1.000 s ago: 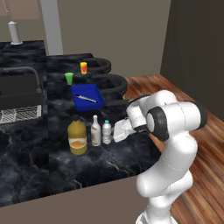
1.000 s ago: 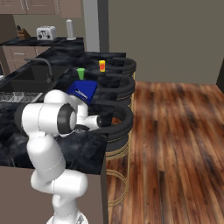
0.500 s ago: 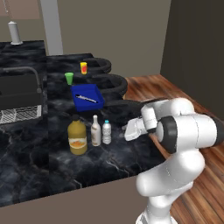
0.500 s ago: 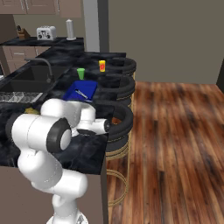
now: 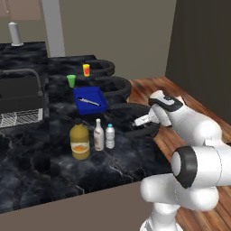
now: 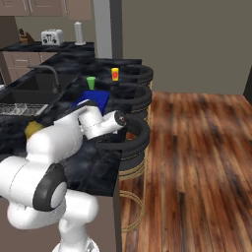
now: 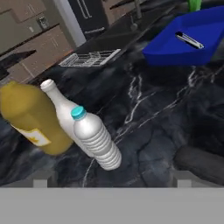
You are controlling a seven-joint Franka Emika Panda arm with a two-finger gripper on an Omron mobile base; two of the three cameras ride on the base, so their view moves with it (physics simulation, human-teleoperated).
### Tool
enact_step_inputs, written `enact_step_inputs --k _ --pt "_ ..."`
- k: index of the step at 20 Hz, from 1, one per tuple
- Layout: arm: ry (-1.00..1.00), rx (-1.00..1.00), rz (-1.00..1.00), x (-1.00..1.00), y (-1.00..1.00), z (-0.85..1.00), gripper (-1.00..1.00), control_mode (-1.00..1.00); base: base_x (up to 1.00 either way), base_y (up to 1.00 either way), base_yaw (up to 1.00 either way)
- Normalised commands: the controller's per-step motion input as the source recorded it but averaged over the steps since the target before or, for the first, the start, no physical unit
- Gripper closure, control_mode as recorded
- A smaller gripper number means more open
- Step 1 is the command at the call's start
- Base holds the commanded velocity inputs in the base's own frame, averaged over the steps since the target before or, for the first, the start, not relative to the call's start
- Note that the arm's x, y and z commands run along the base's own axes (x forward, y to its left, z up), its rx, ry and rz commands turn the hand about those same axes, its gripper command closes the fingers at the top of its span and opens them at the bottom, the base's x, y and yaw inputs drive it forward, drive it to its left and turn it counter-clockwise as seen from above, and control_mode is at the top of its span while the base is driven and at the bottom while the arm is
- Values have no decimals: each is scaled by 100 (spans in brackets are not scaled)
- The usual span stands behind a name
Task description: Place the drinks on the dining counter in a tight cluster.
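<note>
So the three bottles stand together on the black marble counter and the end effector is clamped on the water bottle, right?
Not quite. The end effector is open and holds nothing, as the left base view shows. The rest is right: juice jug, white bottle and water bottle stand together on the black marble counter.

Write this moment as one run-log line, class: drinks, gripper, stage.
drinks: juice jug, white bottle, water bottle upright, clustered on dining counter | gripper: open, empty, beside cluster | stage: cluster formed

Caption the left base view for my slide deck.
Juice jug, white bottle and water bottle clustered upright on the dining counter.
</note>
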Motion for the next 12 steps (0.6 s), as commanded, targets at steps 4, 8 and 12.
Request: enact_step_inputs --k 4,8,12 --pt "14 -13 -23 -60 -38 50 -100 -100 0 0 0" --pt "-8 -15 -24 -99 -13 52 -100 -100 0 0 0" --pt "-15 -19 -26 -100 -10 53 -100 -100 0 0 0"
